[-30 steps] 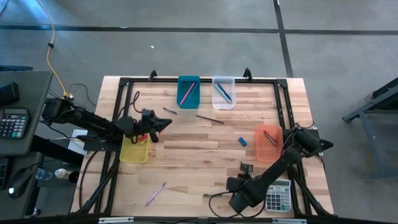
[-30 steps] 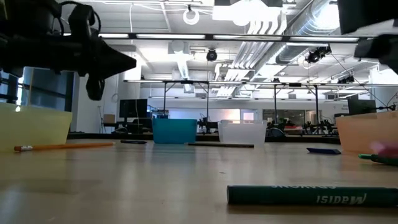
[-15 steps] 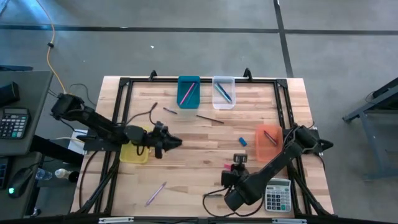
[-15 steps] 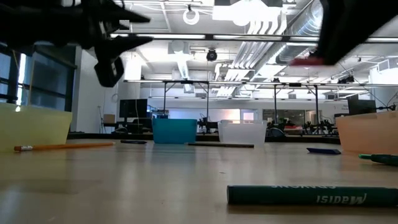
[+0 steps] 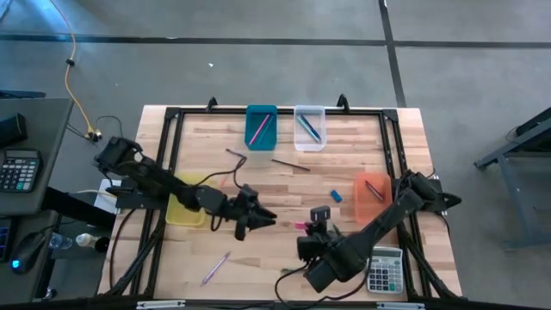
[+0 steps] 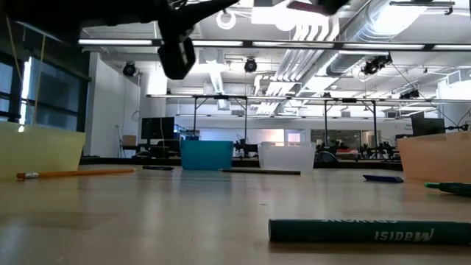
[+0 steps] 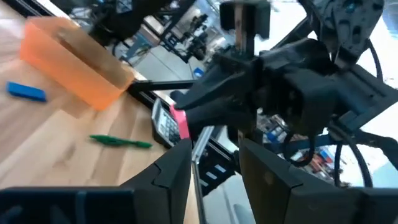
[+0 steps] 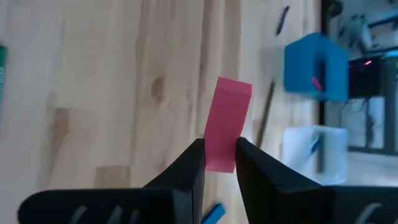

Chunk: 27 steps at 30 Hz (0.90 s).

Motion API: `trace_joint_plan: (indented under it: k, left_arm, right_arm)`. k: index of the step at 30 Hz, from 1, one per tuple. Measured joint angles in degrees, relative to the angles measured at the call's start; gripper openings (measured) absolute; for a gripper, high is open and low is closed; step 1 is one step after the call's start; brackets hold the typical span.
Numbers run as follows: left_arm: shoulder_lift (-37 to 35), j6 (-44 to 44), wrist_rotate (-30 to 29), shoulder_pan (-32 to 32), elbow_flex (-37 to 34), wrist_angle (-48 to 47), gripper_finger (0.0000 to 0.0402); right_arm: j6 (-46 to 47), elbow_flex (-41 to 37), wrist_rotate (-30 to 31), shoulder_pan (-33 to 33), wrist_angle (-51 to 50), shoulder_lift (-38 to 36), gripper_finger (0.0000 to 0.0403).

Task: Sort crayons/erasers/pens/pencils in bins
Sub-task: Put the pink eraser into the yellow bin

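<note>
Swinging off the yellow bin (image 5: 187, 209) with fingers now apart and empty, the left pincer (image 5: 261, 218) meets the right pincer (image 5: 303, 227), clamped on a pink eraser (image 8: 227, 122) above mid-table, suggesting a handover toward that bin.

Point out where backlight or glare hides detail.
Low view: ceiling lights behind leave the left arm a black silhouette. Left wrist view: bright glare washes out the background behind the right gripper. Right wrist view: even light, pink eraser plain. High view: even, no glare.
</note>
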Motion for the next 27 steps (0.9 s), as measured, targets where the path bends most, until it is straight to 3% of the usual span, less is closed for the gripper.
trace_joint_plan:
  k: [13, 27]
  left_arm:
    - [9.97, -0.85, 0.72, 2.22, 9.57, -3.71, 0.0125]
    - [11.26, 0.52, 0.60, 3.92, 10.93, -3.49, 0.0125]
  right_arm:
    - [-6.87, 0.33, 3.69, -1.30, 0.76, -0.07, 0.0067]
    - [-6.68, 0.33, 4.46, -0.57, 1.60, -0.09, 0.0066]
